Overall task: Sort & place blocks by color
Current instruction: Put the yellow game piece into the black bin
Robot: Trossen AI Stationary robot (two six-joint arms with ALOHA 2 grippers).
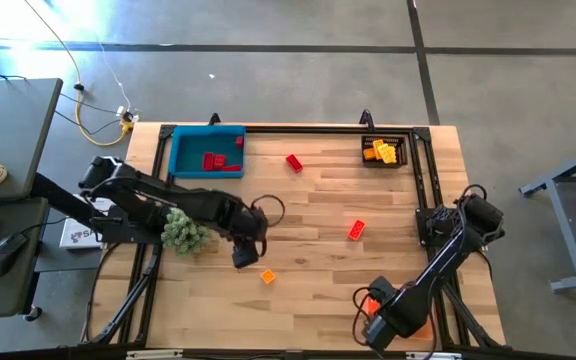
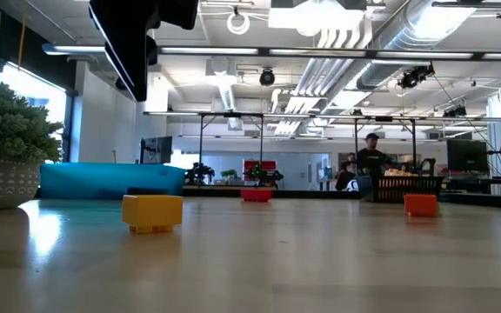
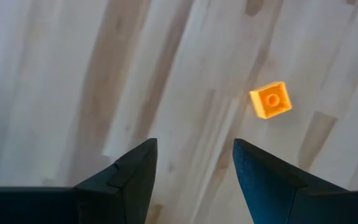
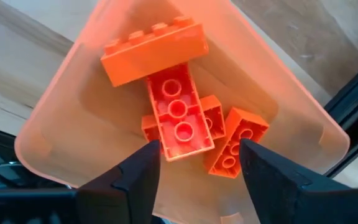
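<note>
Overhead | left gripper points down mid-table, fingers parted, empty, above a small orange block lying on the table | right gripper hangs over the translucent orange bin at the near-right corner, jaws apart, seemingly holding nothing; orange blocks lie inside.
</note>
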